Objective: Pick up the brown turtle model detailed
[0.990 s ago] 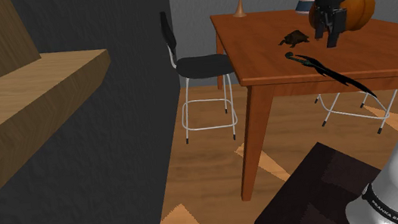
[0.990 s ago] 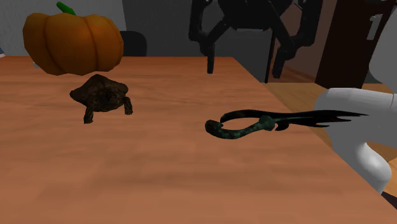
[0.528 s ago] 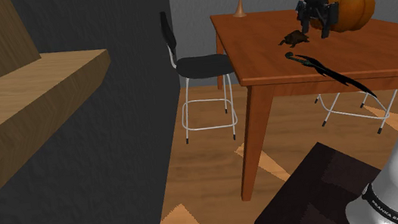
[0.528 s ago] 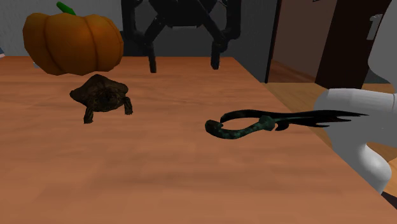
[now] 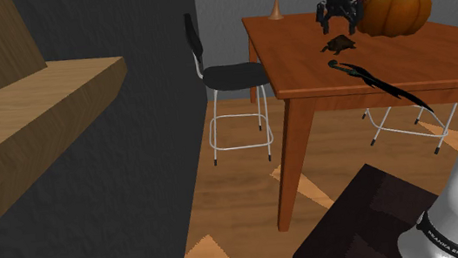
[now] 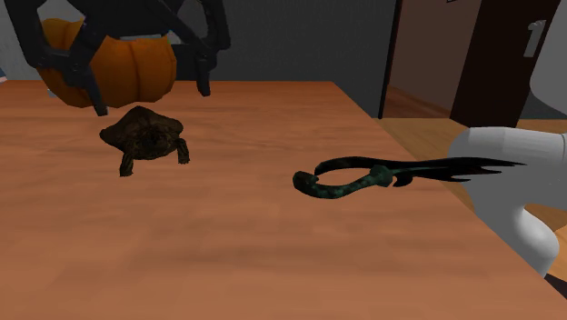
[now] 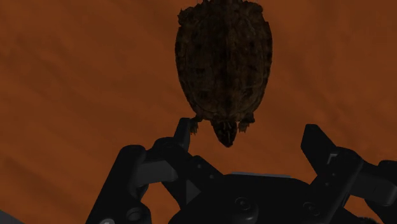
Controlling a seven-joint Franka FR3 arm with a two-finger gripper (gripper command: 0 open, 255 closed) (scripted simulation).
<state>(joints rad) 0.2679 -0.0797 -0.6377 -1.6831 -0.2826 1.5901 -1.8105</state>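
You get dim renders. The worktop (image 5: 316,62) reads warm and brightest in the second exterior view, duller in the wrist view, where the turtle model (image 7: 222,57) shows very dark against it; the wall (image 5: 134,160) lies in deep shade.

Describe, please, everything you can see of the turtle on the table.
The turtle is dark brown with a mottled, domed shell, a small head and short legs. It stands upright on the wooden table, near the pumpkin and apart from it. The open jaws hang above it without touching.
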